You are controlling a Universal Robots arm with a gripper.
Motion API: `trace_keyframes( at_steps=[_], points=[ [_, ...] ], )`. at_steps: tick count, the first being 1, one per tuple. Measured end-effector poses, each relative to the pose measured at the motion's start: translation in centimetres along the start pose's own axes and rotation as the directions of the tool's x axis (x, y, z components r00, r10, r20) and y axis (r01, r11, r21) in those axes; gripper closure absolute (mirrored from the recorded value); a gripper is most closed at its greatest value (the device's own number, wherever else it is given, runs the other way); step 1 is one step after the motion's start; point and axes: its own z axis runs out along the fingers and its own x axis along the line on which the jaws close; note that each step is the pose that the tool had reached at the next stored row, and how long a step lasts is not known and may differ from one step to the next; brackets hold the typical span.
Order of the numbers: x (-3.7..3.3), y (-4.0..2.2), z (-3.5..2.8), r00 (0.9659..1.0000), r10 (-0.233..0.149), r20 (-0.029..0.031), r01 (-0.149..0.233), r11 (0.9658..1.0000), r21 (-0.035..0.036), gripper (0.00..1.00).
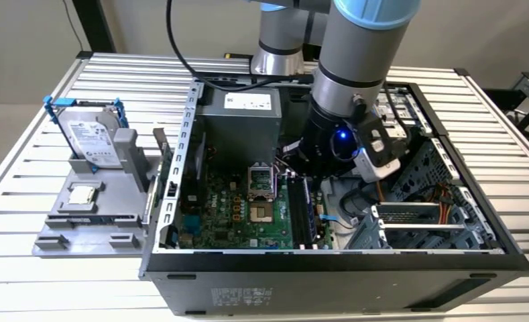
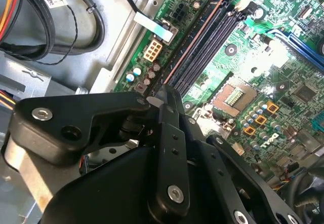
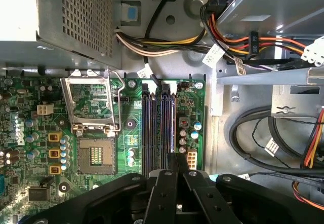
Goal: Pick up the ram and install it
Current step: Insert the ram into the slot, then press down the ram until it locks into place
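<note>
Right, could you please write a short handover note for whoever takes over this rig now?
Gripper: down inside the computer case, fingers closed at one end of the memory slots, apparently on the ram.
Ram: seen as a thin brownish edge lying along one slot in the second wrist view.
Done: ram picked up and brought to the slots.
Left: full seating cannot be confirmed, so check it and the latches.
Hard drive: in its holder outside the case, on the exterior view's left.
</note>
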Motion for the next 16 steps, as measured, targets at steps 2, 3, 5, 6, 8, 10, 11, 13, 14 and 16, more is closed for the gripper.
trace_keyframes(
  at_steps=[2,3,5,6,8,10,11,13,14,16],
  points=[
    [0.00,0.00,0.00,0.9997,-0.023,0.0002,0.023,0.9997,-0.0004,1.00],
    [0.00,0.00,0.00,0.9992,-0.039,0.0003,0.039,0.9992,-0.0005,1.00],
    [0.00,0.00,0.00,0.9972,-0.075,0.0006,0.075,0.9972,-0.0010,1.00],
    [0.00,0.00,0.00,0.9956,-0.093,0.0008,0.093,0.9956,-0.0013,1.00],
    [0.00,0.00,0.00,0.9916,-0.129,0.0011,0.129,0.9916,-0.0018,1.00],
    [0.00,0.00,0.00,0.9864,-0.165,0.0015,0.165,0.9864,-0.0023,1.00],
    [0.00,0.00,0.00,0.9832,-0.182,0.0017,0.182,0.9832,-0.0026,1.00],
    [0.00,0.00,0.00,0.9758,-0.219,0.0021,0.219,0.9758,-0.0031,1.00],
    [0.00,0.00,0.00,0.9717,-0.236,0.0023,0.236,0.9717,-0.0033,1.00],
    [0.00,0.00,0.00,0.9627,-0.271,0.0027,0.271,0.9627,-0.0037,1.00]
  ],
)
